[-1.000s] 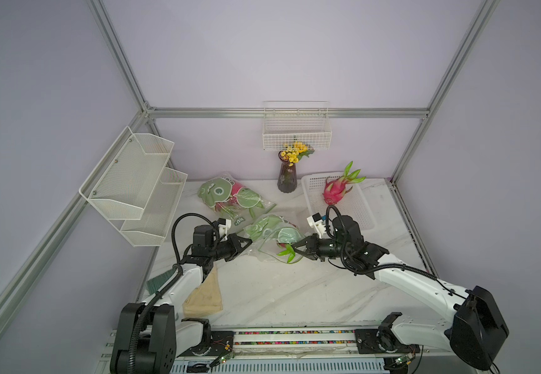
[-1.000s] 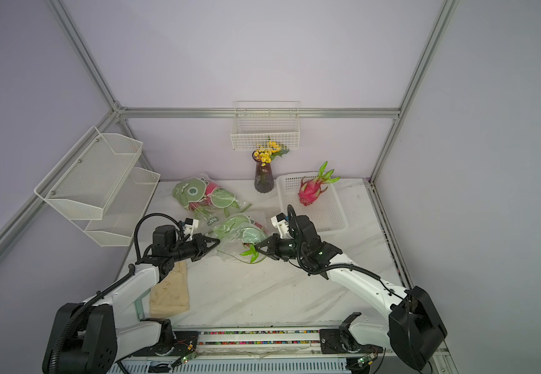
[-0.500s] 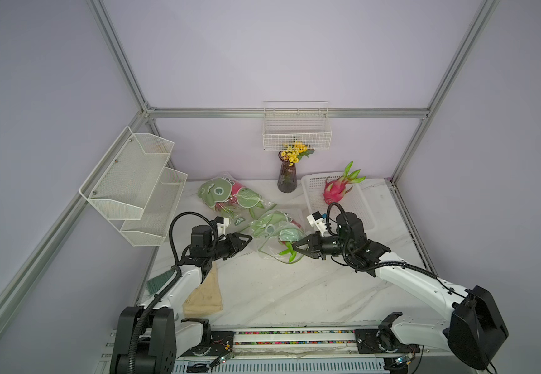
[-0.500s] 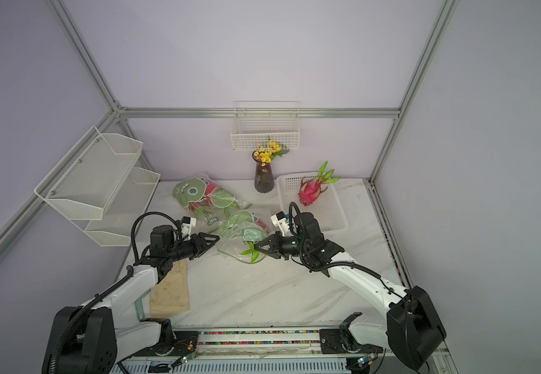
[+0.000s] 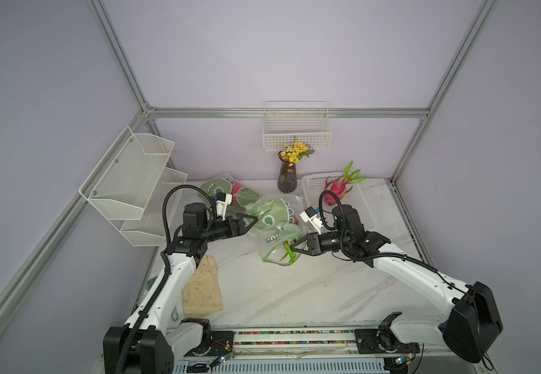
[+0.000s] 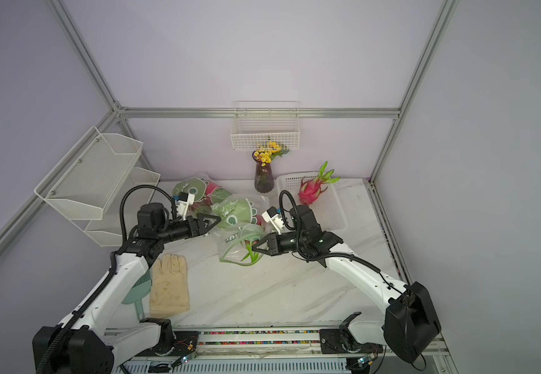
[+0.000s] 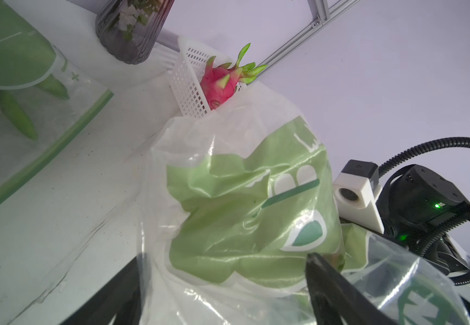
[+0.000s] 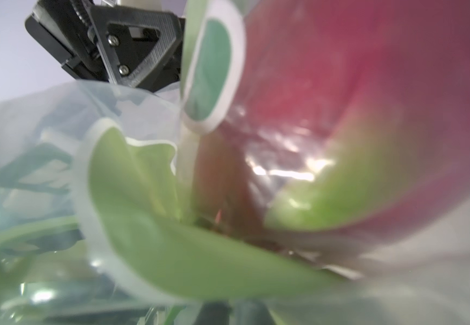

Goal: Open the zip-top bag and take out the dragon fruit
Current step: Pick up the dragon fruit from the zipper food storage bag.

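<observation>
Mid-frame in both top views, the dragon fruit [image 8: 369, 98] is seen inside the zip-top bag [image 5: 270, 218]. With left gripper [image 5: 252, 221] fingers parted and right gripper [image 5: 292, 249] fingers pressed together at the mouth, the bag may be dragged along.

Both top views are bright and evenly lit from above, with soft, weak shadows. The left wrist view is sharp, with glare on the bag [image 7: 228, 197]. The right wrist view is strongly blurred; the fruit [image 8: 369, 112] at upper right is out of focus.

Magenta, green-tipped dragon fruit [image 5: 335, 191]; clear zip-top bag [image 5: 272, 217], green printed; white perforated basket [image 5: 314, 185].
</observation>
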Available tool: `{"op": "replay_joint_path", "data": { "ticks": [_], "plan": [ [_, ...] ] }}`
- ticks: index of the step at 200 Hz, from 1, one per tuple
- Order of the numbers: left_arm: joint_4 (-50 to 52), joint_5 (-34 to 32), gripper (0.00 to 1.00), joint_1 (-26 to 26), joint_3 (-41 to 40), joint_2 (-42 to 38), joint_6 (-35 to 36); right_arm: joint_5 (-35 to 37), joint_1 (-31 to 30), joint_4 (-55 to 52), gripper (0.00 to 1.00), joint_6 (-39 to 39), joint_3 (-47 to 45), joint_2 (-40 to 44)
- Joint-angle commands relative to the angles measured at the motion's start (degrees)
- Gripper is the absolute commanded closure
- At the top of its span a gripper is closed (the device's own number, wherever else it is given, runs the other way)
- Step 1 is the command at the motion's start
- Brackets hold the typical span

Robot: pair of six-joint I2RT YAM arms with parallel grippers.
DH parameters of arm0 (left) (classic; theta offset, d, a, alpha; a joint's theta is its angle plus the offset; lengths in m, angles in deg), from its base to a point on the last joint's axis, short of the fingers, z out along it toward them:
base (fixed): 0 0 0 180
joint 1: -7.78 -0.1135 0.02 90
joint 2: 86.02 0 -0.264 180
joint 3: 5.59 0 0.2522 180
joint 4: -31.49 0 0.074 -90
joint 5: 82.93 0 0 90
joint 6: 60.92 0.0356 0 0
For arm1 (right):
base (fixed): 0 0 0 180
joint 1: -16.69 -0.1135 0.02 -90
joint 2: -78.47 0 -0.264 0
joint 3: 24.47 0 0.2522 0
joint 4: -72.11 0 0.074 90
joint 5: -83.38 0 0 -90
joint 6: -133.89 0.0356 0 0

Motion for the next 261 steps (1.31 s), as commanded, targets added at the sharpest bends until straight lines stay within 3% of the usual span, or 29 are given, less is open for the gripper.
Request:
{"op": "replay_joint_path", "data": {
  "ticks": [1, 43, 70, 99, 122, 144, 161, 186, 211, 231, 261],
  "plan": [
    [10.96, 1.58, 0.1, 0.12, 7.47, 2.35, 9.92, 0.67, 0.1, -9.45, 1.0, -16.77, 2.54, 0.28],
    [16.14, 5.6, 0.04, 0.12, 15.02, 5.82, 15.31, 1.47, 0.17, -15.09, 1.0, -29.59, 4.42, 0.68],
    [15.68, 12.89, 0.03, 1.38, 17.01, 7.91, 16.39, 2.0, 0.37, -17.44, 1.0, -33.88, 6.46, 0.48],
    [16.28, 14.04, 0.01, 4.09, 19.02, 9.23, 18.0, 1.73, 0.47, -20.92, 1.0, -37.04, 9.04, -1.23],
    [21.75, 9.7, 0.0, 4.45, 23.0, 9.92, 23.4, 2.04, 0.71, -24.1, 1.0, -39.42, 10.64, -2.65],
    [27.58, -0.17, 0.0, 3.86, 28.23, 10.49, 27.5, 1.28, 1.43, -26.19, 1.0, -41.28, 11.83, -3.42],
    [28.69, -1.19, 0.0, 3.38, 31.1, 11.4, 28.78, -0.12, 1.53, -27.45, 1.0, -42.6, 13.2, -5.2],
    [28.53, 5.36, 0.0, 2.52, 34.09, 13.48, 30.29, -0.99, 1.62, -28.39, 1.0, -43.25, 15.02, -6.95],
    [32.86, 7.5, 0.0, 2.65, 38.66, 18.22, 32.07, -3.33, 1.62, -28.36, 1.0, -43.29, 16.11, -8.28],
    [33.19, 11.39, 0.0, 3.86, 37.04, 20.08, 32.73, -5.24, 1.65, -28.43, 1.0, -44.13, 17.01, -9.77],
    [31.35, 12.1, 0.0, 6.48, 34.41, 22.38, 31.98, -6.5, 1.61, -28.31, 1.0, -44.67, 18.32, -11.12]
  ]
}}
